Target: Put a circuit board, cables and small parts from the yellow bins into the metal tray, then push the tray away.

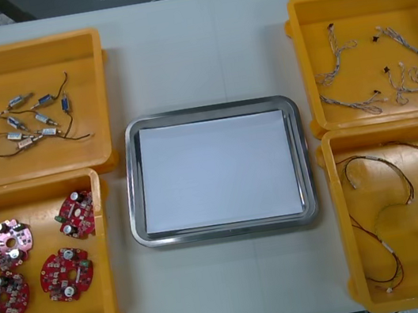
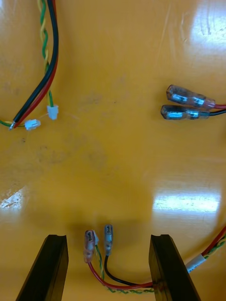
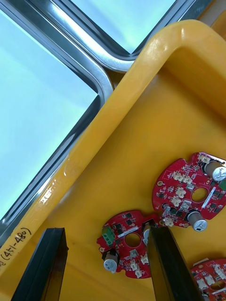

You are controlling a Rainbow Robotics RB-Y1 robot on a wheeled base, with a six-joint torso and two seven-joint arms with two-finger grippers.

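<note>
Light desk (image 1: pixel 176 57) carries the metal tray (image 1: pixel 206 113), white inside and not yet loaded. Left of the tray, the left gripper (image 3: pixel 104 230) hangs released over circuit boards (image 3: pixel 174 188); right of it, the right gripper (image 2: pixel 108 240) is released astride red and black cable (image 2: pixel 89 244) ends. Everything is left to do.

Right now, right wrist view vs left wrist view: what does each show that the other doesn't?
Right wrist: cable ends in clear sleeves between the right gripper's open fingers, on the right near bin's floor. Left wrist: red circuit boards in the left near bin, next to two other metal trays, with the left gripper over the boards. Both: open black fingers above a yellow bin floor.
</note>
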